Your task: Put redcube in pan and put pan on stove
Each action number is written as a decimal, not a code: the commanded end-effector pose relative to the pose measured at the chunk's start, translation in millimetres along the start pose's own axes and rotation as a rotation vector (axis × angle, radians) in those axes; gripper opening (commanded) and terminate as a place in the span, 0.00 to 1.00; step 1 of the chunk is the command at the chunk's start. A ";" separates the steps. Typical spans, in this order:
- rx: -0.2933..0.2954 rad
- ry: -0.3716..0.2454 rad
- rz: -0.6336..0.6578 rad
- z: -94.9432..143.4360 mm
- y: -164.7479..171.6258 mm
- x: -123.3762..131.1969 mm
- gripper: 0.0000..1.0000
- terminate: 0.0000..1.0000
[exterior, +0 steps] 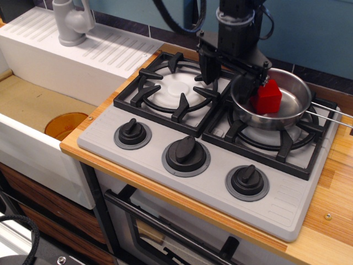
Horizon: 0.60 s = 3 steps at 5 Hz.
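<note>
1. As the redcube (pixel 268 98) already lies inside the pan (pixel 292 88), and the pan rests on the right-hand grate of the stove (pixel 182 182), we judge both parts of the task met as things lie
2. We see the end effector (pixel 228 74) released, its two dark fingers spread: one stands over the left burner's grate, the other dips just inside the pan's left rim, touching or nearly touching the cube
3. The cube lies to the right of the end effector's middle; the pan's thin wire handle (pixel 331 113) runs off to the right, away from the arm, so we think a straight lift upward is what clearing it calls for
4. We note polished steel with shallow walls, a plain matt red block, black cast grates, white burner discs, grey plastic body, and a wooden bench (pixel 331 221)
</note>
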State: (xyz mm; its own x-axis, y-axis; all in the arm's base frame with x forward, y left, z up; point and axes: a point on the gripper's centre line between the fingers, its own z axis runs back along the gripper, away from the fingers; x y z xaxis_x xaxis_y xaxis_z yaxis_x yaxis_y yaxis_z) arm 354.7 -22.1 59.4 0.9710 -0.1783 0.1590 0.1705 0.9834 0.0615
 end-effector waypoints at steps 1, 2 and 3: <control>-0.020 -0.093 0.017 4.7 -10.7 9.5 1.00 0.00; -0.031 -0.104 0.021 -3.0 -16.5 10.8 1.00 0.00; -0.046 -0.101 0.025 -9.9 -20.8 14.3 0.00 0.00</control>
State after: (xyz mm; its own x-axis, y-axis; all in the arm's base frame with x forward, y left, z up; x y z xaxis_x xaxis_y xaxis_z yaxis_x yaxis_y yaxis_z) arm 356.9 -40.0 39.6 0.9647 -0.1434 0.2207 0.1465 0.9892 0.0022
